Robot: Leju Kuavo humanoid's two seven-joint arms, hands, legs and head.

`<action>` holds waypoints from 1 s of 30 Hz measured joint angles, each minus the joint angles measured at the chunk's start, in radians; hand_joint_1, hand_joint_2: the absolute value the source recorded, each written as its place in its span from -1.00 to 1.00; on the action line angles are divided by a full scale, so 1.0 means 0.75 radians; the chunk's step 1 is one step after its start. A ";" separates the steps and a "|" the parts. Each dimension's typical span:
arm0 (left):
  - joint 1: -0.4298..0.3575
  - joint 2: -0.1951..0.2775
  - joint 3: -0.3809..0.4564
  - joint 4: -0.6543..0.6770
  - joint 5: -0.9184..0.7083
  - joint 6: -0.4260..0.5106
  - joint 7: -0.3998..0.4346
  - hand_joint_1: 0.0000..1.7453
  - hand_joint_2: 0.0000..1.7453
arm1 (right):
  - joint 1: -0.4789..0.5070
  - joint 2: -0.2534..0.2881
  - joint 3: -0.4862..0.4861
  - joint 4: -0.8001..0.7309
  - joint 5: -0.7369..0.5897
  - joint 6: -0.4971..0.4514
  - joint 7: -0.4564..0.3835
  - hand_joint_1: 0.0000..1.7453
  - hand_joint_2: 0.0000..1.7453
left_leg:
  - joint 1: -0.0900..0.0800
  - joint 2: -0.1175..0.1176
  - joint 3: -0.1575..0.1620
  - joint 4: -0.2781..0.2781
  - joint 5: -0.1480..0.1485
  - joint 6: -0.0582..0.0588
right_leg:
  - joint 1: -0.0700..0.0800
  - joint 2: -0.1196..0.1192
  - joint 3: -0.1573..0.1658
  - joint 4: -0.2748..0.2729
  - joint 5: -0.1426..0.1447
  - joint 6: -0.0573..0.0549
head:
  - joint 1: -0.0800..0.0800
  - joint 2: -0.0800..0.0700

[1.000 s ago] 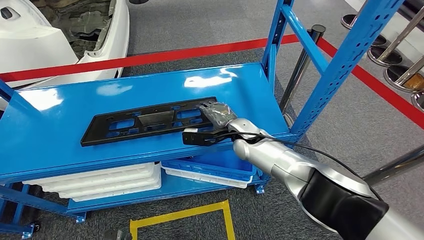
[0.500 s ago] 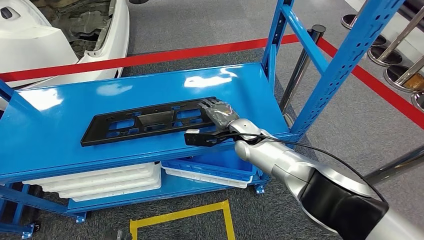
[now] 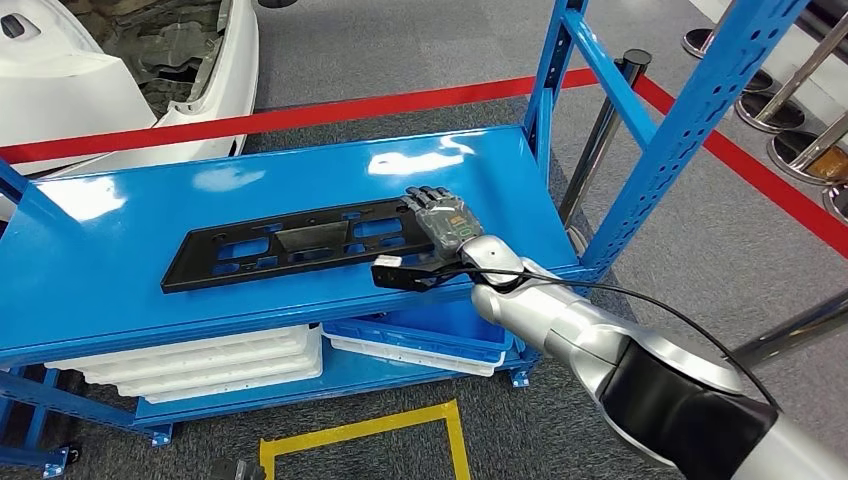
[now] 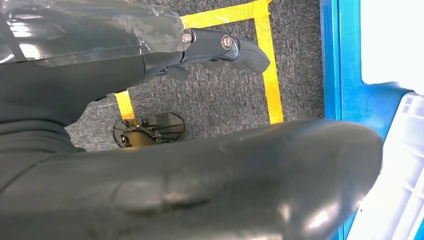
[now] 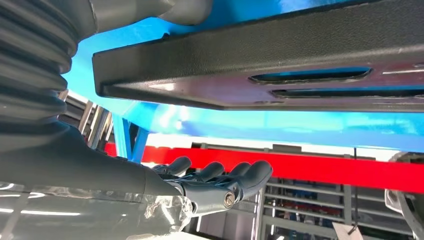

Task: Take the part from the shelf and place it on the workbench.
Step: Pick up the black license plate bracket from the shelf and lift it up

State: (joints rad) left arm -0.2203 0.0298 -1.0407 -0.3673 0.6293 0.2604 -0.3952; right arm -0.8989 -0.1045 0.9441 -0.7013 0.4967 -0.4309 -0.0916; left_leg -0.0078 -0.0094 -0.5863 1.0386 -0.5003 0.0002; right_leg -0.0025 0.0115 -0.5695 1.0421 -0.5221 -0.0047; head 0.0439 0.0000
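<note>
No writing or brand mark can be read anywhere; the black part [image 3: 295,240], a long flat plate with cut-outs, lies flat on the blue shelf [image 3: 100,270], with white trays [image 3: 190,365] stacked on the level below. The right hand [image 3: 443,222] sits over the part's right end, fingers straight and apart, holding nothing. The right wrist view shows a gap between those fingers [image 5: 220,172] and the part's edge, while the left hand [image 4: 210,50] hangs empty over grey carpet with yellow tape [image 4: 267,75], fingers loosely extended.
</note>
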 joint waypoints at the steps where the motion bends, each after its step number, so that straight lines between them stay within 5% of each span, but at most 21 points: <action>1: 0.000 0.000 0.000 0.000 0.000 0.001 0.000 -1.00 -1.00 | 0.001 0.000 0.002 0.001 0.003 -0.005 -0.001 -0.64 1.00 | 0.000 0.000 0.000 0.000 0.000 0.000 | 0.000 0.000 0.000 0.000 0.000 0.000 | 0.000 0.000; 30: -0.001 0.001 0.000 0.000 -0.008 0.004 0.004 -1.00 -1.00 | 0.020 0.018 0.005 0.047 -0.054 -0.026 -0.085 -0.70 1.00 | 0.000 0.000 0.000 0.000 0.000 0.000 | 0.000 0.000 0.001 0.000 0.000 0.000 | 0.000 0.000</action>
State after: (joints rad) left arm -0.2211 0.0301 -1.0407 -0.3674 0.6232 0.2635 -0.3924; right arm -0.8835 -0.0908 0.9475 -0.6661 0.4566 -0.4501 -0.1551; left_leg -0.0078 -0.0094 -0.5863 1.0385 -0.5003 0.0002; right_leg -0.0025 0.0114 -0.5691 1.0421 -0.5221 -0.0047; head 0.0439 0.0000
